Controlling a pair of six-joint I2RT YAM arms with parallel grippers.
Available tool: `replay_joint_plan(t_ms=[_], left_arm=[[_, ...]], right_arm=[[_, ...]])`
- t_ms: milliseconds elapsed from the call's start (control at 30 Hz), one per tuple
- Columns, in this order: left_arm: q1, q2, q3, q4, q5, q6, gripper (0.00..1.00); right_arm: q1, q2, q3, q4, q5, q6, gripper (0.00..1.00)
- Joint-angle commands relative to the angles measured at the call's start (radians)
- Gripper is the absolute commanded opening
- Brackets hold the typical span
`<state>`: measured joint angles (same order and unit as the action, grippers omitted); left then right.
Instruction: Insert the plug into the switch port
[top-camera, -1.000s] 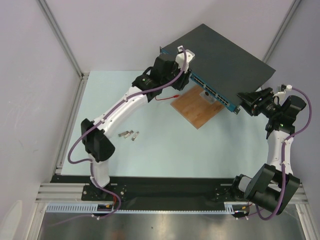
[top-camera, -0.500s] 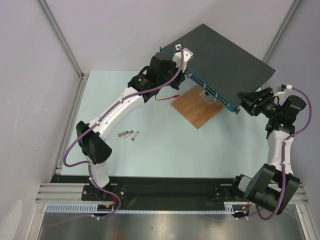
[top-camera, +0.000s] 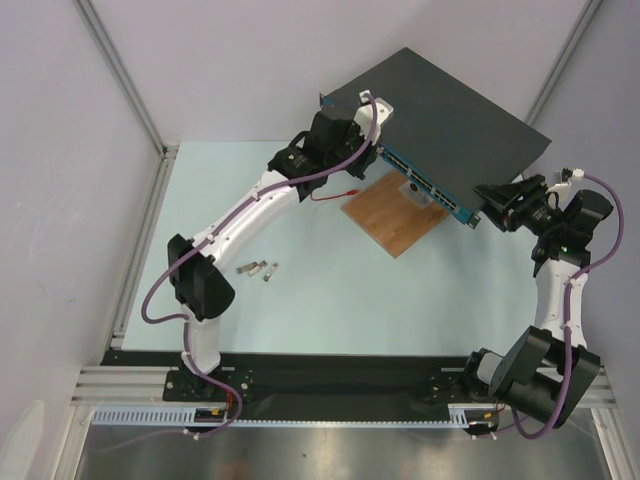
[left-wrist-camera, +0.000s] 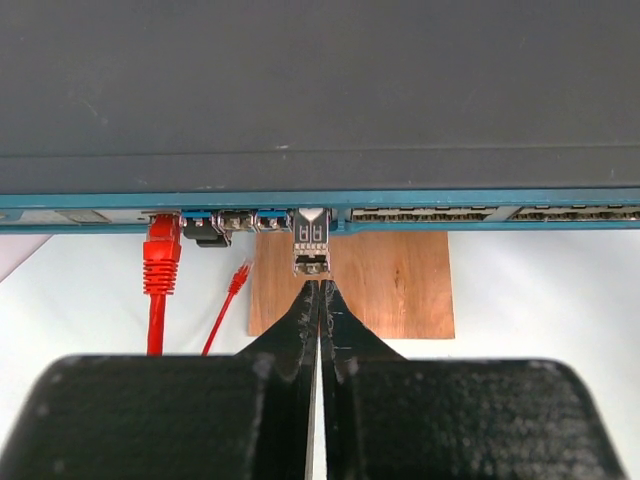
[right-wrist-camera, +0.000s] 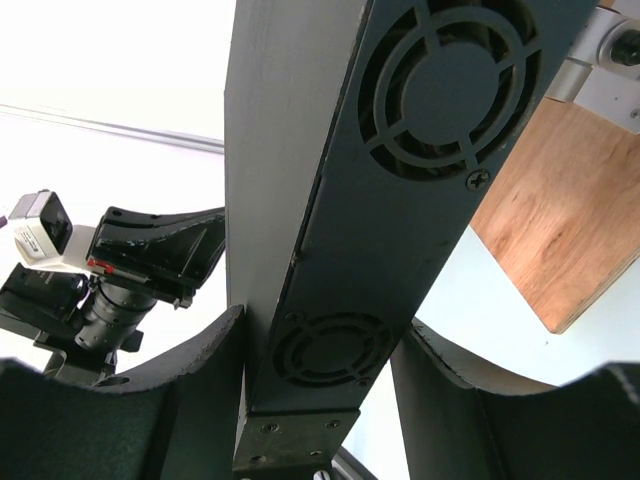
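Left wrist shows left fingers pressed together below plug; right fingers clamp switch.

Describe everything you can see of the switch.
The switch is a large, flat, dark grey-black box, metal by its look, held up skewed above the table's far side. Its narrow blue front edge carries rows of small ports; a red cable and a silver plug sit in them. One short end has two round fan grilles, and the right end effector clamps that end between its fingers. A wooden board lies by the front edge.
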<state>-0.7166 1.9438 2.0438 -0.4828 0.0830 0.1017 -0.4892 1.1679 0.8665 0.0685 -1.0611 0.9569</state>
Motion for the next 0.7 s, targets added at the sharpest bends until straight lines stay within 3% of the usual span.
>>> replay_joint_plan(t_ms=[0, 667], left_arm=[[0.006, 0.009, 0.065, 0.024, 0.017, -0.026, 0.01], [0.006, 0.110, 0.177, 0.042, 0.009, -0.062, 0.01]], right_arm=[[0.029, 0.009, 0.031, 0.016, -0.005, -0.144, 0.00], [0.029, 0.015, 0.032, 0.002, -0.008, -0.158, 0.00]])
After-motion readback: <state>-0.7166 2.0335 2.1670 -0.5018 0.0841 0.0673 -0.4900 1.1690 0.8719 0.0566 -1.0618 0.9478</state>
